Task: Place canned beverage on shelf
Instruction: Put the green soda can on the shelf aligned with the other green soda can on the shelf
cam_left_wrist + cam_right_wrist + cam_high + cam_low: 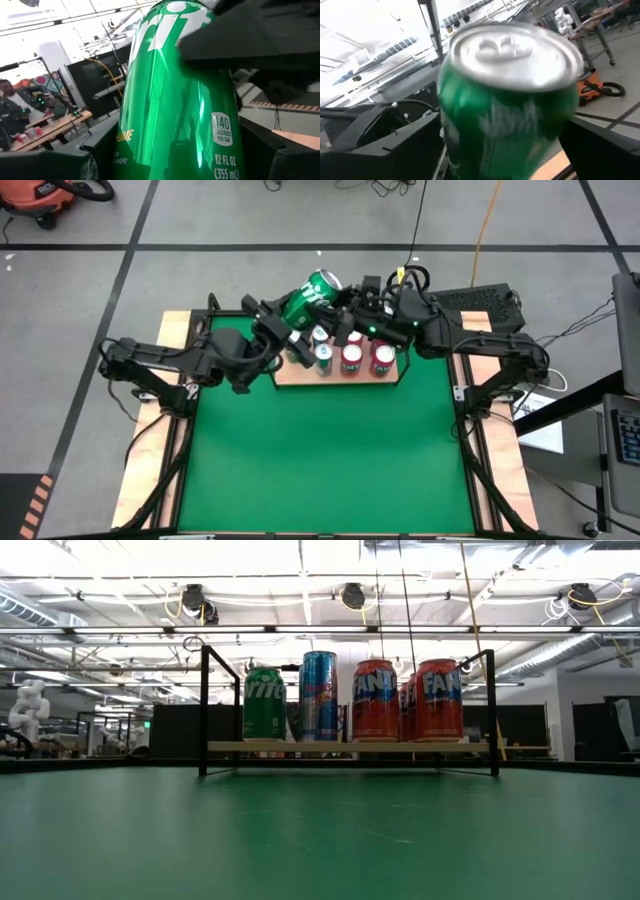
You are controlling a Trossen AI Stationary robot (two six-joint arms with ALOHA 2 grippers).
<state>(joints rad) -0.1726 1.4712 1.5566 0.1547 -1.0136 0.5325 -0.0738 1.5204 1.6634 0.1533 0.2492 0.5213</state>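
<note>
The canned beverage, a green aluminium Sprite can (315,292), is in the air, tilted, above the back left corner of the shelf, between the two grippers. It is not on the shelf.

A green-topped table (330,460) with pale wooden strips along its sides fills most of the high view. Two dark robot arms reach in from either side toward the table's far edge.

The shelf (300,377), a flat light-wood board edged by a thin black metal rail, stands at the far middle of the table. In the low view its board (350,747) sits raised on black legs.

The left gripper (283,320) is clamped around the lower body of the held can; in the left wrist view the can (180,100) fills the frame between its dark fingers (295,160). The right gripper (350,305) is at the can's top end, and the right wrist view looks straight at the silver lid (512,47). Whether it grips the can cannot be told.

On the shelf stand upright cans in a close row: a second green Sprite can (264,703) at the left, a taller blue can (319,695) beside it, then red Fanta cans (375,700).
</note>
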